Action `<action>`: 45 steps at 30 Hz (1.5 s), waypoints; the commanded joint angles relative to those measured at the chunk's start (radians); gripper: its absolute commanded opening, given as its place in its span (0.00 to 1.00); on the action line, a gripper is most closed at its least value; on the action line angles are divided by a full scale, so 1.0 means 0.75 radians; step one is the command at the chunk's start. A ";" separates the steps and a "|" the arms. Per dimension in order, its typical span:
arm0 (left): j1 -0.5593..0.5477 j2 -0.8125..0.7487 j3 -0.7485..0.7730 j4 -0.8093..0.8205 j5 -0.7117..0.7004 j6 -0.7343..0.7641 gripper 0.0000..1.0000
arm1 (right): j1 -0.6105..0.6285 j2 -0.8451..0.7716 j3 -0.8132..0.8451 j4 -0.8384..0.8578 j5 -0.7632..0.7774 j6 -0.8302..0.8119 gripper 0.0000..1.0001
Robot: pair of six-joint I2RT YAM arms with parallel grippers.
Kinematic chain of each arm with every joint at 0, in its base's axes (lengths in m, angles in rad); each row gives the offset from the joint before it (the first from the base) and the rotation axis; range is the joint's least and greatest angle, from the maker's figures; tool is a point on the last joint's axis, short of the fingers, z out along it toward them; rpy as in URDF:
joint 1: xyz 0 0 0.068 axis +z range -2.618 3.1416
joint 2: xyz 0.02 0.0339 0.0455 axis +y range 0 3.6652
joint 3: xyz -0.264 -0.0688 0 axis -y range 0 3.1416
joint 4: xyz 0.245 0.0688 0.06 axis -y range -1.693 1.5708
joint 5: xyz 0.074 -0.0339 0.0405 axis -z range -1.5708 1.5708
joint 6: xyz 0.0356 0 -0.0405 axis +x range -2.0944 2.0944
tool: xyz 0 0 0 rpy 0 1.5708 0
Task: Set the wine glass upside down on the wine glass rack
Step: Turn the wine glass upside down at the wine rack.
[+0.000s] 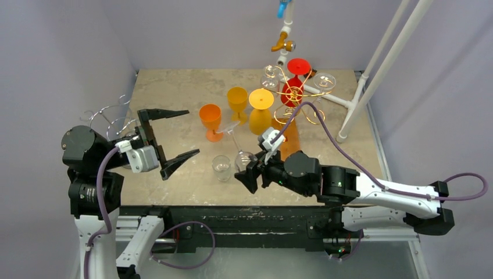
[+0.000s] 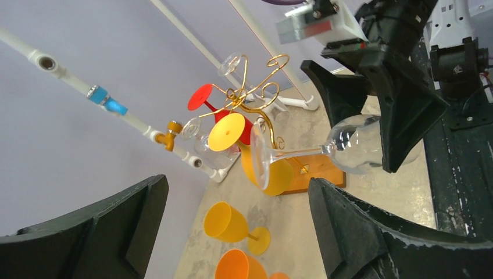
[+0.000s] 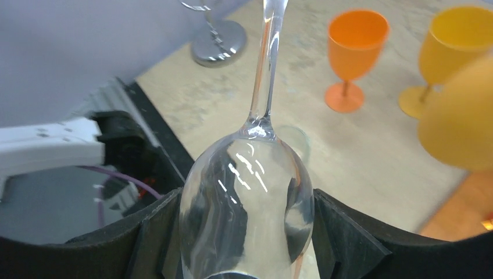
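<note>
Plainly, the right gripper (image 1: pixel 249 173) pinches the clear wine glass (image 3: pixel 247 197) by its bowl over the table (image 1: pixel 174 87), well apart from the gold rack (image 1: pixel 293 93). The glass's foot is cut off in the right wrist view. The left gripper (image 1: pixel 192 132) stands spread and empty.

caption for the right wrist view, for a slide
Right pincer grips a clear wine glass by its bowl, stem pointing away.

Your left arm (image 1: pixel 87 152) and right arm (image 1: pixel 349 185) both pair chunky black joints with white shells nearer the base, each trailed by a looping purple cable (image 1: pixel 325 131), with a small white box (image 1: pixel 270 139) at the wrist and black wedge-shaped fingers (image 1: pixel 180 160) on the left gripper (image 1: pixel 192 132) and right gripper (image 1: pixel 245 170).
</note>
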 commanded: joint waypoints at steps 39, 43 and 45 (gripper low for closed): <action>0.006 0.066 -0.073 0.050 -0.179 -0.115 1.00 | -0.100 -0.728 -0.810 0.714 0.982 -0.465 0.00; 0.008 0.064 -0.078 0.046 -0.182 -0.113 1.00 | -0.159 -0.683 -0.803 0.730 0.932 -0.464 0.00; 0.008 0.063 -0.080 0.045 -0.185 -0.109 1.00 | -0.181 -0.655 -0.796 0.738 0.898 -0.469 0.00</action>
